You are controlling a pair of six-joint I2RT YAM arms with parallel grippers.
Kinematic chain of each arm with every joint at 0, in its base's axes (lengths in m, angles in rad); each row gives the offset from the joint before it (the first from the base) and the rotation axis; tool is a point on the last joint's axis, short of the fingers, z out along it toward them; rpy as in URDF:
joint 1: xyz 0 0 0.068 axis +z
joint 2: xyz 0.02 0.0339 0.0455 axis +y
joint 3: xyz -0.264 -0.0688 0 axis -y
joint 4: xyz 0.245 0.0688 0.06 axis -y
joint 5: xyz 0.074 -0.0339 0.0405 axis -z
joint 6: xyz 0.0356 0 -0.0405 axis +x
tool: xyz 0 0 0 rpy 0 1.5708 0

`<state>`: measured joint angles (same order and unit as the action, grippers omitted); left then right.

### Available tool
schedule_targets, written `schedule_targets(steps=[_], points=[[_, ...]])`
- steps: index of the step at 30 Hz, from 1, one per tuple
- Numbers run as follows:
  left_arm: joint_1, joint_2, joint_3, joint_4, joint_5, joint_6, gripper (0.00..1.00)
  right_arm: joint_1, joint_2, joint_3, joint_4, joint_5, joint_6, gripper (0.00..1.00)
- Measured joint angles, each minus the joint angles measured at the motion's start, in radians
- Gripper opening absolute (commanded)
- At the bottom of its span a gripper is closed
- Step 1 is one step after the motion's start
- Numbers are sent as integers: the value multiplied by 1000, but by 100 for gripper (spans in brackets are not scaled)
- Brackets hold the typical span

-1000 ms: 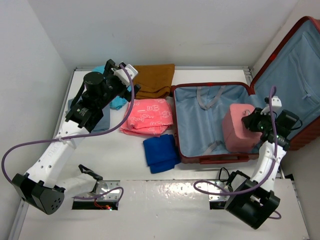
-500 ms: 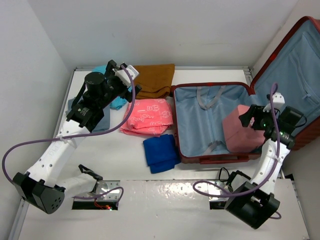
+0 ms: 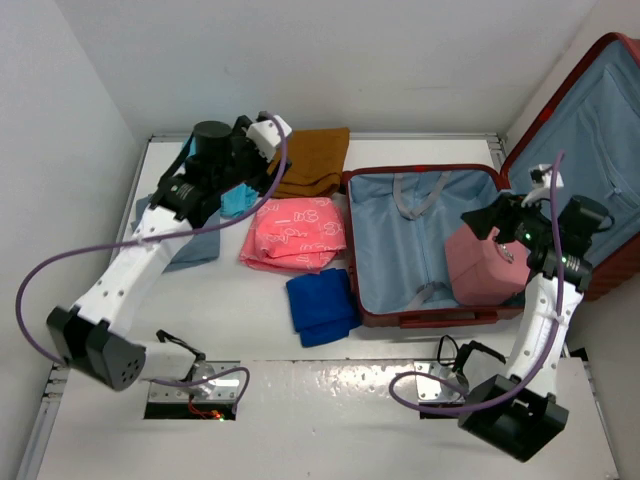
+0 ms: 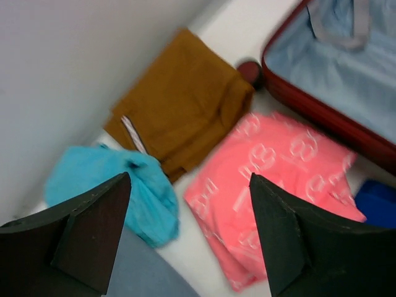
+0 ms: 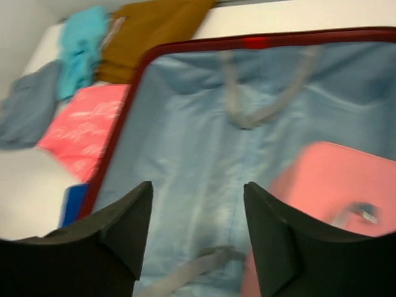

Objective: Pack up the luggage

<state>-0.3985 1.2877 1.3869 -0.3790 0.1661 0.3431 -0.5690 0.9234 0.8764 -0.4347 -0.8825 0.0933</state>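
Note:
The luggage (image 3: 420, 240), a red hard-shell suitcase, lies open at the right with its grey-blue lining up and its lid (image 3: 590, 130) raised. A small pink case (image 3: 485, 268) rests in its right end. My right gripper (image 3: 478, 222) hangs open just above that case, holding nothing. In the right wrist view, the right gripper (image 5: 198, 185) has the lining (image 5: 185, 124) below it and the pink case (image 5: 334, 179) to its right. My left gripper (image 3: 262, 160) is open over the clothes. In the left wrist view, the left gripper (image 4: 190, 179) hangs between a cyan cloth (image 4: 124, 185) and a pink patterned cloth (image 4: 272, 179).
Left of the suitcase lie a folded brown cloth (image 3: 310, 160), the pink patterned cloth (image 3: 297, 232), a blue folded cloth (image 3: 322, 305), the cyan cloth (image 3: 235, 200) and a grey cloth (image 3: 190, 245). White walls close in the back and left.
My right gripper has let go of the pink case, opened and lifted off it. My left arm has swung back and to the right, toward the brown cloth.

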Motion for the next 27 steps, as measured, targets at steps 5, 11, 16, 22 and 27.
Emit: schedule_targets(steps=[5,11,16,22,27], points=[[10,126,-11,-131,33,-112,89,141,48,50,-31,-18,45,74],[140,184,-177,-208,74,-317,100,241,48,50,-48,1,70,75],[265,253,-202,-187,101,-460,100,291,50,50,-73,23,68,75],[286,366,-200,-126,148,-565,100,330,74,55,-104,56,60,75],[298,500,-198,-97,192,-631,100,349,82,56,-117,84,48,76]])
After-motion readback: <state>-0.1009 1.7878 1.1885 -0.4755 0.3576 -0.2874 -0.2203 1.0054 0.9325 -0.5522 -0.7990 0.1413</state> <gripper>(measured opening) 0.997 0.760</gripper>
